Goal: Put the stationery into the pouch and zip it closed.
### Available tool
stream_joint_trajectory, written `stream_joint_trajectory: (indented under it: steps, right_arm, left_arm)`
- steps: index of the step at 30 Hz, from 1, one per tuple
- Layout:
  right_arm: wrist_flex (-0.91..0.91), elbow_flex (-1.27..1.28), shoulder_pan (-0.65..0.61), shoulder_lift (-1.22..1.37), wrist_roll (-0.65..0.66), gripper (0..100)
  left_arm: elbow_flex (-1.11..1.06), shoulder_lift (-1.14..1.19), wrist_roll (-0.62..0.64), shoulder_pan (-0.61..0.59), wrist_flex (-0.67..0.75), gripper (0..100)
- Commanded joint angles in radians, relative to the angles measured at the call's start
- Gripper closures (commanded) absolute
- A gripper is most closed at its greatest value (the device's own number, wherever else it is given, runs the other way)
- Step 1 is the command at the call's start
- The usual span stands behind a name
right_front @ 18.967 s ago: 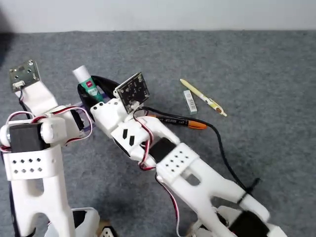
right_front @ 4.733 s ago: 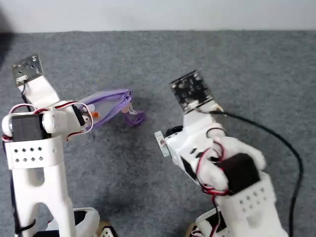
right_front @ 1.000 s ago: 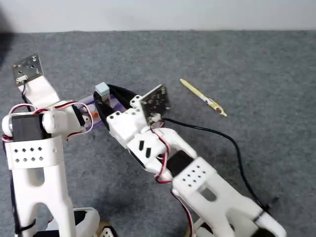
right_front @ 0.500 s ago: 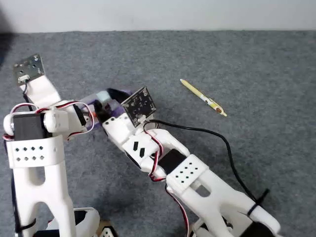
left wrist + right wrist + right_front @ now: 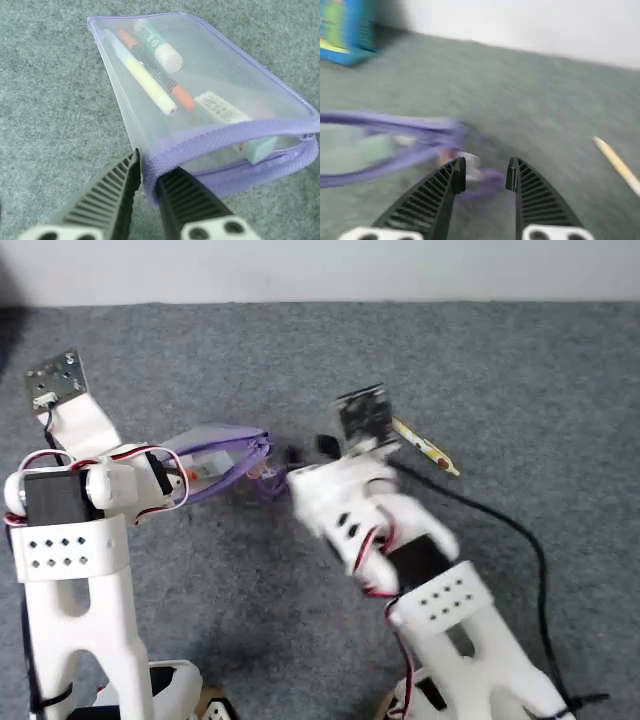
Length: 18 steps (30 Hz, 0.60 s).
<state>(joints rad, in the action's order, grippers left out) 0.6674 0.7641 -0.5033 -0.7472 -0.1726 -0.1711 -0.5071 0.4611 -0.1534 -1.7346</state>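
Location type: robotics test bench in a lab or workshop room. Evidence: my left arm (image 5: 70, 540) and my right arm (image 5: 440, 600) are white printed assemblies with exposed wiring (image 5: 372, 558) and bare circuit boards (image 5: 55, 380). A black cable (image 5: 480, 510) trails across the worktop (image 5: 560, 370), which is covered in grey carpet-like fabric. A plain white wall (image 5: 320, 270) borders the far edge. A blue box (image 5: 342, 30) stands by that wall.

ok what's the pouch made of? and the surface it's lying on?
Pouch: looks like translucent plastic sheet with a faint grid, since the stationery inside shows through it. Its purple edge trim looks like woven fabric tape, with a visible weave. Table covering: grey, matte, with a fuzzy nap, likely felt or low-pile carpet.
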Motion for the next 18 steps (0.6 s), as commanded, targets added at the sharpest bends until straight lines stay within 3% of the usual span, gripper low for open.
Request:
stream_joint_trajectory:
  steps: [1,10,18]
  right_arm:
    - [0.165,-0.137,0.128,0.056,-0.014,86.6]
    - [0.357,-0.43,0.297,0.486,0.043,86.4]
    - [0.506,-0.756,0.337,0.746,0.051,86.4]
  left_arm:
    - [0.002,0.002,0.006,0.008,-0.005,99]
    - [-0.033,-0.008,0.006,0.008,-0.008,99]
    - [0.199,-0.005,0.008,0.002,-0.02,99]
